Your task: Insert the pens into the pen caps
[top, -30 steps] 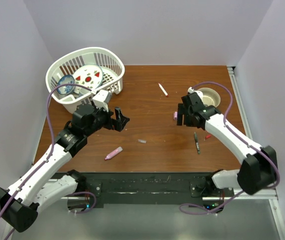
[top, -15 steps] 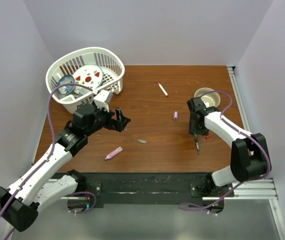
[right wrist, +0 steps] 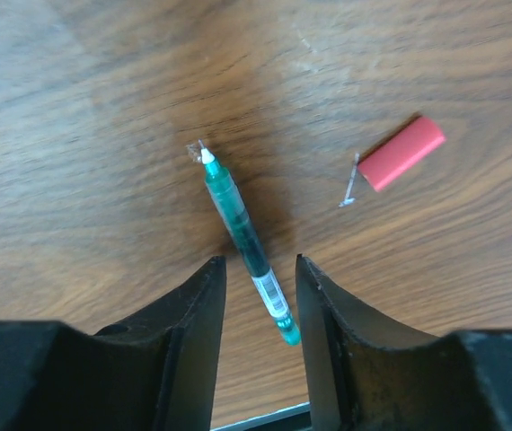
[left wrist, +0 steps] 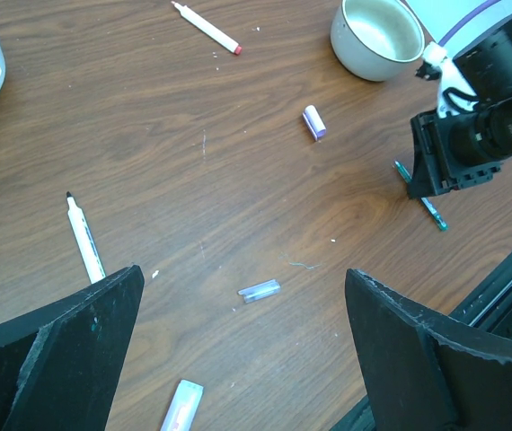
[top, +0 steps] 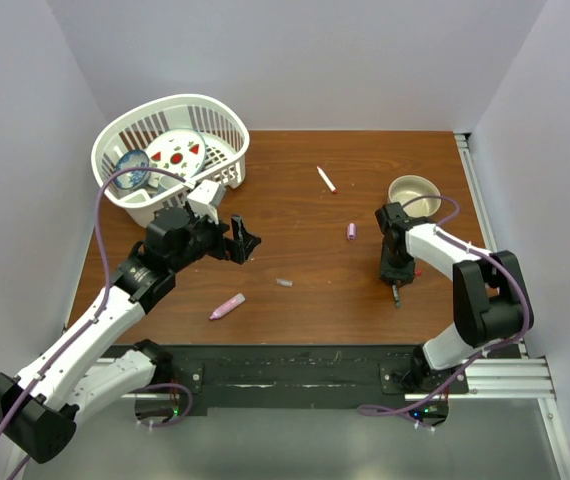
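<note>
Pens, four, all lying flat on the surface (top: 295, 215). The green pen (right wrist: 242, 232) has a slim translucent barrel, a white tip and a barcoded label, and lies at the right side between the fingers of the right gripper (right wrist: 258, 269). The white pen (top: 326, 180) is slim with a red end and lies at far centre. The pink marker (top: 227, 306) is thicker and lies near left. The black-tipped pen (left wrist: 85, 241) has a white barrel and is seen from the left wrist only, its lower end hidden behind a finger. Caps, three, all short plastic tubes. The red cap (right wrist: 401, 153) is opaque, just right of the green pen and apart from it. The lilac cap (top: 351, 231) lies right of centre. The clear cap (top: 284, 283) is greyish and lies near centre. No cap touches a pen. Right gripper: set low over the surface, fingers half-parted astride the green pen, bare wood showing on both sides, grasping nothing. Left gripper (top: 242, 240): spread fully wide, empty, held above left centre. Surface, one: brown wood grain. Basket (top: 230, 120), one: white plastic, slatted, rounded, in the far left corner. It holds a white plate (top: 177, 150) with red marks and a blue dish (top: 132, 170). Bowl (top: 414, 190), one: round, pale, at far right.
</note>
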`<control>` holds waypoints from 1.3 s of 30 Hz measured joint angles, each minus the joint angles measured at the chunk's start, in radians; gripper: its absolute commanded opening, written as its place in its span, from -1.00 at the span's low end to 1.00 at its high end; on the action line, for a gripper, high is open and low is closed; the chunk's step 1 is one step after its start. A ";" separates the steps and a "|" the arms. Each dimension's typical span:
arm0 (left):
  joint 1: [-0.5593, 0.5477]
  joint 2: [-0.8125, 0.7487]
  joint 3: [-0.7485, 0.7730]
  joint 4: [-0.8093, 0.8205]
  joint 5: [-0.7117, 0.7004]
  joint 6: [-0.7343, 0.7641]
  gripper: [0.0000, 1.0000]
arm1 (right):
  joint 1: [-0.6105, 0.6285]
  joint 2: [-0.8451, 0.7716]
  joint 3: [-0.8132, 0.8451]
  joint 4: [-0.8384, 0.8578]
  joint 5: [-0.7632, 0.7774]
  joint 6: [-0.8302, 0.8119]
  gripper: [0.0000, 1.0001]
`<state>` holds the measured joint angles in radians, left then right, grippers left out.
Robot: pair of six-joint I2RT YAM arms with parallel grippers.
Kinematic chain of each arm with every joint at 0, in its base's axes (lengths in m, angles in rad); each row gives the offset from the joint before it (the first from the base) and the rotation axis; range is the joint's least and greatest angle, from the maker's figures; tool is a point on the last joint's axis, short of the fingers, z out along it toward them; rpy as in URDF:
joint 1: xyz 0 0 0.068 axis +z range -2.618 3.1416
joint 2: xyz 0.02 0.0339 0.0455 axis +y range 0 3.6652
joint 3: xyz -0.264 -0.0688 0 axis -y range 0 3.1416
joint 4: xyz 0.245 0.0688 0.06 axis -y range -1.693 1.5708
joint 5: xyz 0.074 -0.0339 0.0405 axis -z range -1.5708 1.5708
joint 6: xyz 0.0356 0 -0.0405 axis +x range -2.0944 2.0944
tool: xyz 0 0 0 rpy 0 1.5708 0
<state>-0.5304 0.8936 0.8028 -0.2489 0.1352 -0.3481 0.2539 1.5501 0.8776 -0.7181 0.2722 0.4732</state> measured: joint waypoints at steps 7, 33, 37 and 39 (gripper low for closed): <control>0.000 0.004 0.000 0.000 0.011 0.000 0.98 | 0.000 0.024 0.002 0.001 -0.003 0.008 -0.34; 0.000 0.240 -0.017 0.140 0.246 -0.248 0.50 | 0.445 -0.391 -0.116 0.517 -0.320 0.035 -1.00; 0.000 0.271 -0.021 0.236 0.293 -0.299 0.44 | 0.509 -0.404 -0.114 0.610 -0.341 0.076 -1.00; 0.000 0.282 -0.021 0.272 0.304 -0.316 0.40 | 0.528 -0.391 -0.110 0.629 -0.349 0.086 -1.00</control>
<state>-0.5308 1.1755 0.7815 0.0231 0.4393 -0.6643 0.7822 1.1587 0.7673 -0.0887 -0.0772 0.5594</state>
